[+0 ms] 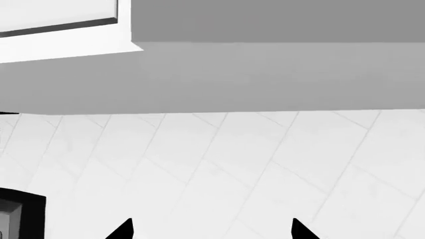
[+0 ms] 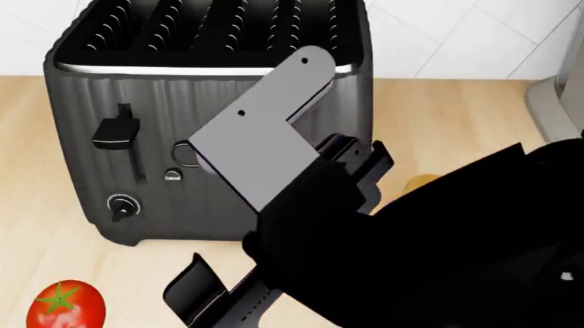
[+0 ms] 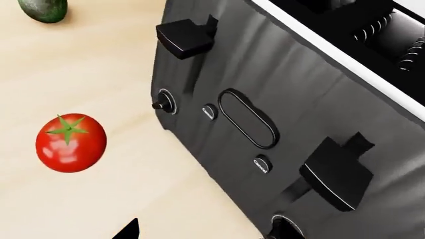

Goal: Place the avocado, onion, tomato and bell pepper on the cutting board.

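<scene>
The tomato (image 3: 71, 143), glossy red with a green star top, lies on the wooden counter (image 3: 99, 74) left of a dark toaster (image 3: 279, 99); the head view has it at the lower left (image 2: 64, 307). The dark green avocado (image 3: 43, 9) lies farther along the counter. My right gripper (image 3: 209, 231) hangs open and empty over the counter between tomato and toaster, apart from both. One of its black fingers (image 2: 196, 290) shows in the head view. My left gripper (image 1: 212, 231) is open and empty, facing a white tiled wall (image 1: 265, 169). Onion and bell pepper are out of view; a corner of the cutting board shows behind my right arm.
The big toaster (image 2: 210, 123) stands on the counter right behind my right arm (image 2: 411, 246). A steel appliance (image 2: 559, 102) sits at the far right. A grey cabinet underside (image 1: 265, 74) hangs above the tiled wall near the left gripper.
</scene>
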Available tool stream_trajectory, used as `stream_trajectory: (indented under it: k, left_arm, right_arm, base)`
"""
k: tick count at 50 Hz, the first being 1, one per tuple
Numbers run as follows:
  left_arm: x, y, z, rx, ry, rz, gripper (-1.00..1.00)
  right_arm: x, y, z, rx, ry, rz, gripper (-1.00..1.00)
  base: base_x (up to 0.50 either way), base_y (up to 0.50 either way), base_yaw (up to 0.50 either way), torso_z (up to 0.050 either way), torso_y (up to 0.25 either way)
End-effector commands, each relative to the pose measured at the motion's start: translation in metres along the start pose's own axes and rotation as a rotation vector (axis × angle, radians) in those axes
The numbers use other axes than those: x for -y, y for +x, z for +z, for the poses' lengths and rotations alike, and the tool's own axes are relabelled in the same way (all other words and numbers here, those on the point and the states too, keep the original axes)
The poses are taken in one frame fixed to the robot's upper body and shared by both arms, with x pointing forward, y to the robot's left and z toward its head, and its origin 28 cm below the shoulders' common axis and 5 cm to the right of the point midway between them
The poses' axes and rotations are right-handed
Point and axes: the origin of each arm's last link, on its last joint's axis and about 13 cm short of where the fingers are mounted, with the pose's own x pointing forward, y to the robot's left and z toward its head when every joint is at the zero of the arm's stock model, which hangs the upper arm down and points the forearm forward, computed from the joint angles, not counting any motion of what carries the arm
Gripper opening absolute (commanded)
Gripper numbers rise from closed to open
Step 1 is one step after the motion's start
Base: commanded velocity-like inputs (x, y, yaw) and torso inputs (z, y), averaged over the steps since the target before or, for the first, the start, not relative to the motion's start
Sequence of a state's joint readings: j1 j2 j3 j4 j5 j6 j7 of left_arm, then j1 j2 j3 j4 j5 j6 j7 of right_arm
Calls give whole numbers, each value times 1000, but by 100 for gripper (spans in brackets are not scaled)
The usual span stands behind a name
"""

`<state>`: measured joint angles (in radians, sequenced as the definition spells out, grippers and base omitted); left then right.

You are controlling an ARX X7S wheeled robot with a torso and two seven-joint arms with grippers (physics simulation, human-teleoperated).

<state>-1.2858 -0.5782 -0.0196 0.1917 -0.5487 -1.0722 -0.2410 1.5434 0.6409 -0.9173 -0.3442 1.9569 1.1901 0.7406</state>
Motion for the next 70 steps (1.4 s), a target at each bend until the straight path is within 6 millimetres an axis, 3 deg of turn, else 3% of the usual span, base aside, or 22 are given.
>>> stream_trajectory:
  k: [1,19,50,70]
  left_arm:
    - [-1,-1,1,8,-2,7,100]
    - [-7,1,5,16,-13,20,100]
    - [-10,-1,-1,6,-6,27,100]
    - [-10,1,-5,-3,-10,28,100]
  right_arm:
    - [-13,20,17,31,-59,108,100]
    - [-25,62,35,99,-105,241,100]
    - [-48,102,29,139,-74,386,100]
    - [-49,137,9,73,-36,393,100]
  base:
    - [0,0,0,0,0]
    - [0,0,0,0,0]
    - [0,0,0,0,0]
    - [0,0,0,0,0]
